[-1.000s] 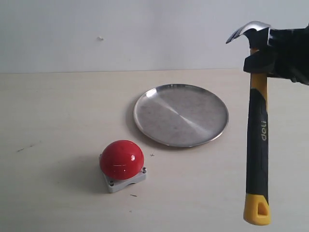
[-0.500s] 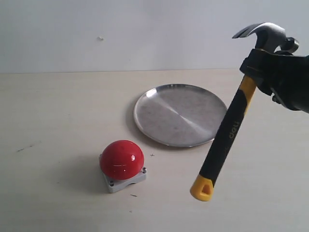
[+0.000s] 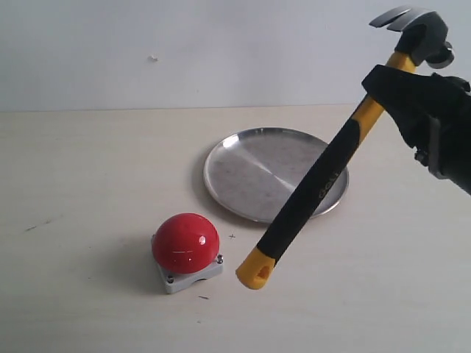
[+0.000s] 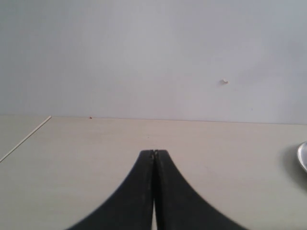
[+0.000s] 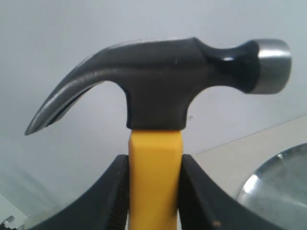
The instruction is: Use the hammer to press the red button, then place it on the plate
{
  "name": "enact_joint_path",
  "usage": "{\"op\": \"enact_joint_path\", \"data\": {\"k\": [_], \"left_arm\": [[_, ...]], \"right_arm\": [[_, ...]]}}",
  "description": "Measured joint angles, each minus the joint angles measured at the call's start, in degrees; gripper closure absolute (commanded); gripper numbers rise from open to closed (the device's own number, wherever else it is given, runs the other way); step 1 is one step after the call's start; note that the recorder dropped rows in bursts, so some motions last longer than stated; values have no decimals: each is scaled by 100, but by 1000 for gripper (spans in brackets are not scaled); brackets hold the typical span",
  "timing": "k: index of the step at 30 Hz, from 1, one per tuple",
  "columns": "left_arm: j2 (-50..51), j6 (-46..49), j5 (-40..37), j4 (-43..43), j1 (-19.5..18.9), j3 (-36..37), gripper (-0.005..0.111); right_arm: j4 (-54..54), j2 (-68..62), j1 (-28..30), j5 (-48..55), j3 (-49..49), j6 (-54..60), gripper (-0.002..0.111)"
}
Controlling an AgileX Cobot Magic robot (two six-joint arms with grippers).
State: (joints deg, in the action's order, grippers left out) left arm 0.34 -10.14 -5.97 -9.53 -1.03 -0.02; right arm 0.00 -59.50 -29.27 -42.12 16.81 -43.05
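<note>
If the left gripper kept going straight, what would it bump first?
Probably only the wall: the left gripper points across the table, and the plate sits off to one side.

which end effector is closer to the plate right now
Right. The right end effector grips the hammer, raised beside the plate at its right rim. The left end effector is shut over the table, the plate only a sliver at its view's edge.

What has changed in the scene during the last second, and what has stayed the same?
The right gripper, still clamped on the yellow-and-black claw hammer, swung it from hanging upright to a slant: its yellow looped end moved left, toward the red dome button. The button and the round steel plate stayed where they were.
</note>
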Motion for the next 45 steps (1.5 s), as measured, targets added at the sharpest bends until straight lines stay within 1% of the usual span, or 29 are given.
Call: {"op": "enact_joint_path", "data": {"k": [4,9,10,12,15,19,24,32,45], "left_arm": [[0,0,0,0,0,0,107],[0,0,0,0,0,0,107],[0,0,0,0,0,0,107],[0,0,0,0,0,0,107],[0,0,0,0,0,0,107],[0,0,0,0,0,0,107],[0,10,0,0,0,0,107],[0,10,0,0,0,0,107],[0,10,0,0,0,0,107]], "right_arm": [[-78,0,0,-592,-279,-139,108],[-391,0,0,-734,-406,-362,108],[-415,0,0,-847,-417,-582,108],[-357,0,0,-1093,-417,-851,108],[-290,-57,0,-1271,-417,-901,108],[-568,-769,0,-1485,-417,-1049,108],[-590,-1546,0,-2227,-417,-1153,108],[-590,-2021,0,-2301,-417,-1382,108],[-697,-2089,0,-2315,-417,-1345,108]]}}
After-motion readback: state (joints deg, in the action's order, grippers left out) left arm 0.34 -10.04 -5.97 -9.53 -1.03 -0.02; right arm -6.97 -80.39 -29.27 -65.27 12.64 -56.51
